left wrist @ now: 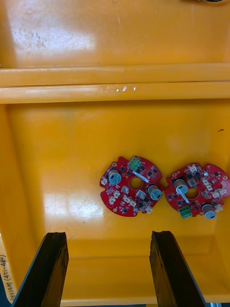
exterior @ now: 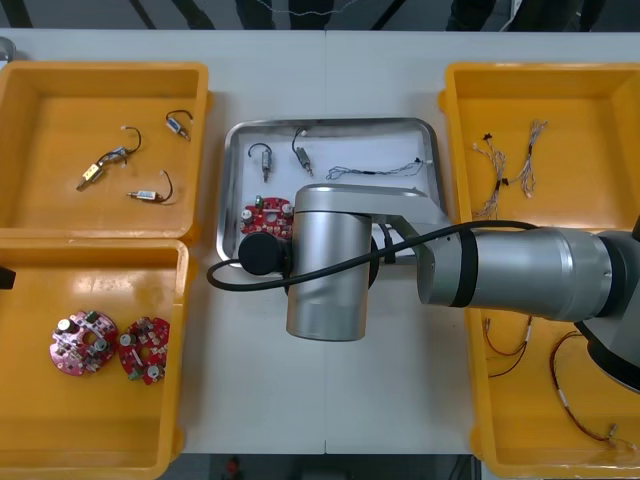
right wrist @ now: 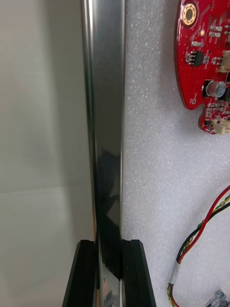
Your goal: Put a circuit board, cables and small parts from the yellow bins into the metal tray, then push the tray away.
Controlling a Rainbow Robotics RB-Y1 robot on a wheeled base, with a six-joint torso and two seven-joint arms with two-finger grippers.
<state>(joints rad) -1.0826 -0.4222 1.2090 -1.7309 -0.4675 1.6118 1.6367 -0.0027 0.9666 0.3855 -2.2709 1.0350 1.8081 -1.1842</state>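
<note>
A: R gripper [right wrist: 109, 245]?
B: Pinching metal tray [right wrist: 103, 120] rim. R arm [exterior: 330, 270] hides tray's near edge. Circuit board [right wrist: 203, 72] inside, cut off.
A: L gripper [left wrist: 108, 237]?
B: Wide apart, over yellow bin [left wrist: 57, 144] w/ two boards [left wrist: 132, 184].

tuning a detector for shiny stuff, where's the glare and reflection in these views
Right wrist view: the metal tray rim, clamped in the right tool, mirrors dark streaks. Left wrist view: white glare patches on the yellow bin floor and rim, beyond the open left tool. Front view: soft sheen along the right arm.
</note>
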